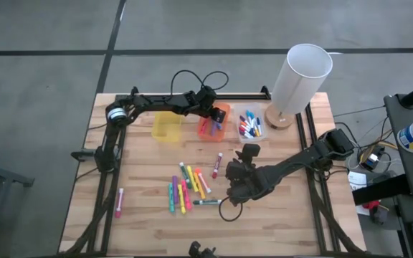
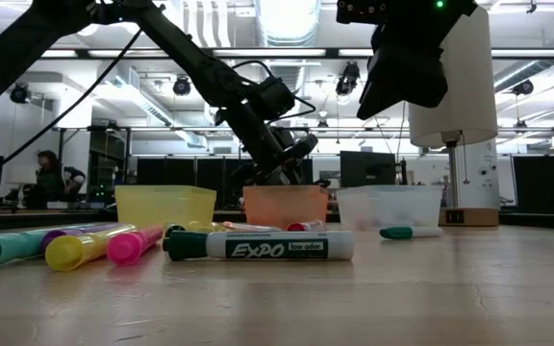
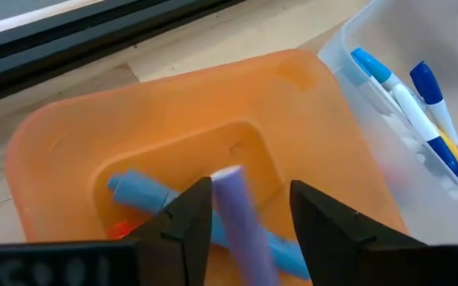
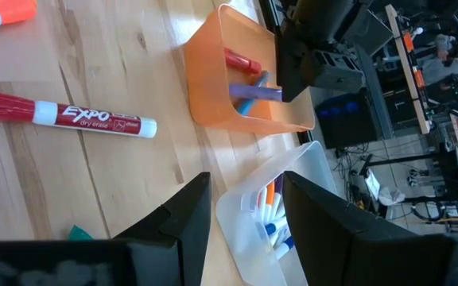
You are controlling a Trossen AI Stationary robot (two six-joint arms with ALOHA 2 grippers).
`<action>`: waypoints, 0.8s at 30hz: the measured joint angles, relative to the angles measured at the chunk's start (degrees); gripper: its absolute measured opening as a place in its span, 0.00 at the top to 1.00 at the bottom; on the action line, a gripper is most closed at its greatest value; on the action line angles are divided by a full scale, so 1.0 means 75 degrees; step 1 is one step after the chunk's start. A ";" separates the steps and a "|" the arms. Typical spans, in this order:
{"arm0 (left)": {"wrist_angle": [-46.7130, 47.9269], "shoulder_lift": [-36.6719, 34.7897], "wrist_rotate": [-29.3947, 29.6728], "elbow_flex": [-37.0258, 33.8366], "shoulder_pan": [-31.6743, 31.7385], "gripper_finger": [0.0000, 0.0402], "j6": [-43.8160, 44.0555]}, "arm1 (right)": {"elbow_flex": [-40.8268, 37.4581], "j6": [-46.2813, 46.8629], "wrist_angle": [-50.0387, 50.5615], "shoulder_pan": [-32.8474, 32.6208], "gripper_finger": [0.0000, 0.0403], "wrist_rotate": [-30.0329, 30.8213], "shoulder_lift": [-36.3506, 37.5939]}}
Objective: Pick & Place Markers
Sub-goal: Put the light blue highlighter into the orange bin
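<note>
Yellow bin [image 1: 167, 127] on the counter [image 1: 149, 222], left gripper [image 3: 245, 218] over the orange bin [image 1: 217, 120], jaws open round a purple marker [image 3: 237, 214], blue and red markers inside, clear bin [image 1: 250, 126] of blue-capped markers, loose markers [image 1: 185, 188] mid-counter, right gripper [image 4: 241, 214] open, empty.

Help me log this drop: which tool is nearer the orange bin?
Left. The left tool hangs right over the orange bin; the right tool hovers nearer the front, over the loose markers.
</note>
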State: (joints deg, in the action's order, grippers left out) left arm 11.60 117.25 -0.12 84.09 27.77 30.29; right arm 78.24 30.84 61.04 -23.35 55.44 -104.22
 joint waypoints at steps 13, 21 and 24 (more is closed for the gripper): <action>0.0403 -0.0072 -0.0450 0.0205 -0.0011 0.59 -0.0015 | 0.0000 -0.0002 0.0000 0.0000 0.63 -0.0003 0.0000; 0.2716 -0.0574 -0.0345 0.0638 -0.0017 0.59 -0.0635 | 0.0000 -0.0002 0.0033 0.0000 0.63 -0.0003 0.0000; 0.3427 -0.0858 -0.0289 0.0623 -0.0056 0.59 -0.0651 | 0.0000 -0.0002 0.0049 0.0000 0.63 -0.0004 0.0000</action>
State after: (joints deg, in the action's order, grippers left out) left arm 37.30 110.82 -2.29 88.77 27.35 25.40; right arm 78.24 30.83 61.41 -23.35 55.41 -104.22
